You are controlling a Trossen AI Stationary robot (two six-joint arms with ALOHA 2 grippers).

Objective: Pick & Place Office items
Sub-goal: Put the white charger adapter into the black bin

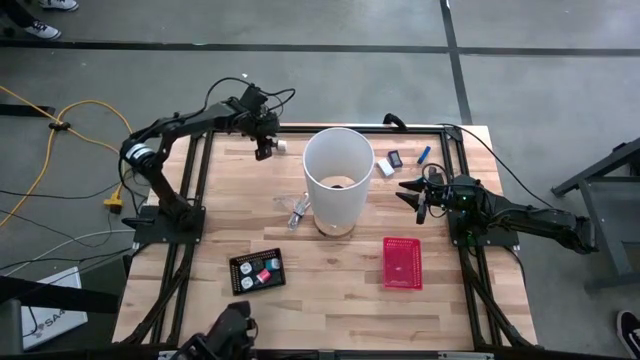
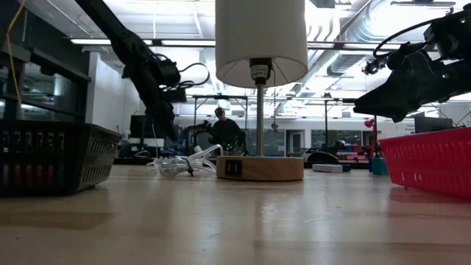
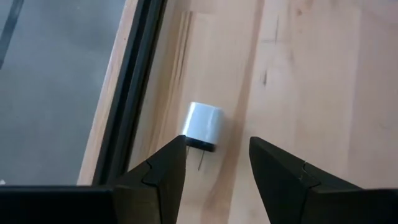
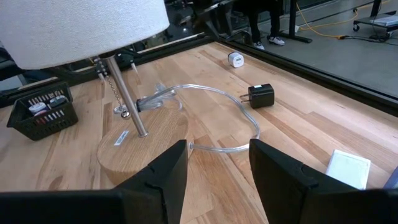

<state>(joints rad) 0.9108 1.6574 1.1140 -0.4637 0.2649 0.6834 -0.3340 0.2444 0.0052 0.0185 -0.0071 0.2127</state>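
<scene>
Left gripper (image 3: pixel 214 158), jaws spread, hovers over a white charger (image 3: pixel 204 124) at the table's far edge; centring first looks wise.

Right gripper (image 4: pixel 217 162) waits open beside the lamp (image 1: pixel 336 180).

We see a wood table (image 1: pixel 220 220) carrying a lamp (image 1: pixel 336 180), black tray (image 1: pixel 257 270), red basket (image 1: pixel 402 263), white plug (image 3: pixel 202 126), white block (image 1: pixel 385 167), black plug (image 4: pixel 258 95).

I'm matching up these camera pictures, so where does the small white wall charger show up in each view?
High view: white charger at the table's far edge, beside the open left gripper.
Low view: cannot make it out.
Left wrist view: charger just beyond the fingertips.
Right wrist view: charger far off, beyond the black charger.
Shared landmark: the lamp, absent only from the left wrist view.
</scene>
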